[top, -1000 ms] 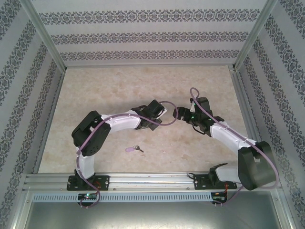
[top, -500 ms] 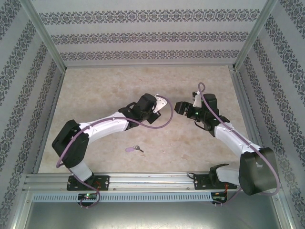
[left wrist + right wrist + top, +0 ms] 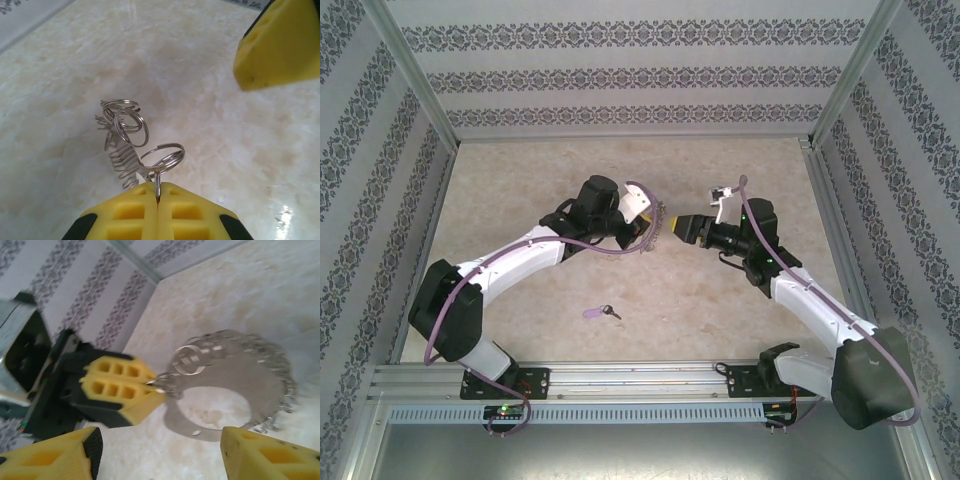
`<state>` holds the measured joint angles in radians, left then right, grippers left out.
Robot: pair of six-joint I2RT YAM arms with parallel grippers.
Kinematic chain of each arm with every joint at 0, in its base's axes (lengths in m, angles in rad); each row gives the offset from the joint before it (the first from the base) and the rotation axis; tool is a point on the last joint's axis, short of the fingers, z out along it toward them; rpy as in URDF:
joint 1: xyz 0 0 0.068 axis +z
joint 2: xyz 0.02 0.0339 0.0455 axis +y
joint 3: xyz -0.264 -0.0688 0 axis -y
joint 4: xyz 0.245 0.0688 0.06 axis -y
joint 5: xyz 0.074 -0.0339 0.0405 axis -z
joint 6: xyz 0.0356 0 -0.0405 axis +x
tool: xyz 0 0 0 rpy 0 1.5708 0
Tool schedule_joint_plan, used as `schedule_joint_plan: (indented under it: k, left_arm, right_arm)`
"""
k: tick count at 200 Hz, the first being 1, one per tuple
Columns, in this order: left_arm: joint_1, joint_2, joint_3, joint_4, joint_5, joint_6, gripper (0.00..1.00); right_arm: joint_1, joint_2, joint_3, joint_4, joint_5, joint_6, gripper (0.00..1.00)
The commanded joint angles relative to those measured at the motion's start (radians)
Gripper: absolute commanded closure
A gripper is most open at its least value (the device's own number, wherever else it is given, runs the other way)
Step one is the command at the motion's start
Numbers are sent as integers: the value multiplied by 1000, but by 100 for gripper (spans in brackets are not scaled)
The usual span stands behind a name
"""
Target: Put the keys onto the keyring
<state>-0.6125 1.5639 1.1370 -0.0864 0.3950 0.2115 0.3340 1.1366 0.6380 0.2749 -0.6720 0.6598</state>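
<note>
- We are seeing both arms reaching farther up the table than before, the key [image 3: 601, 313] lying unmoved.
- The left gripper [image 3: 157, 199] is clenching the keyring [image 3: 125, 150]; the right gripper [image 3: 160, 454] is gaping empty beside it.

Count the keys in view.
1. The key lies on the table near its front edge, well apart from the keyring pinched in the left gripper. More may be hidden.

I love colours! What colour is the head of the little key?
Pale lilac. The key shows best in the top external view.
</note>
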Motion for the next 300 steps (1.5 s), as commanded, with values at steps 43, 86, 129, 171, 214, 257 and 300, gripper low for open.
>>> schedule_joint_plan:
  k: [43,86,129,171,214,257,300]
  left_arm:
    - [36,-36,37,-1,182,-58,100]
    - [36,-39,50,-27,210,-61,100]
    - [35,-38,47,-44,232,-57,100]
    - [35,-33,52,-40,239,-54,100]
    - [38,-19,68,-45,281,-67,100]
    - [43,2,93,-61,323,-75,100]
    - [51,6,100,-52,382,-90,100]
  right_arm:
    - [72,22,20,-14,51,-58,50]
    - [66,149,94,2,56,-80,54]
    - [-28,211,102,71,38,-15,65]
    - [-36,174,77,80,-24,-22,65]
    - [-20,71,18,75,-55,-12,65]
    - [32,-11,-5,75,-44,6,65]
    - [48,21,10,81,-25,5,66]
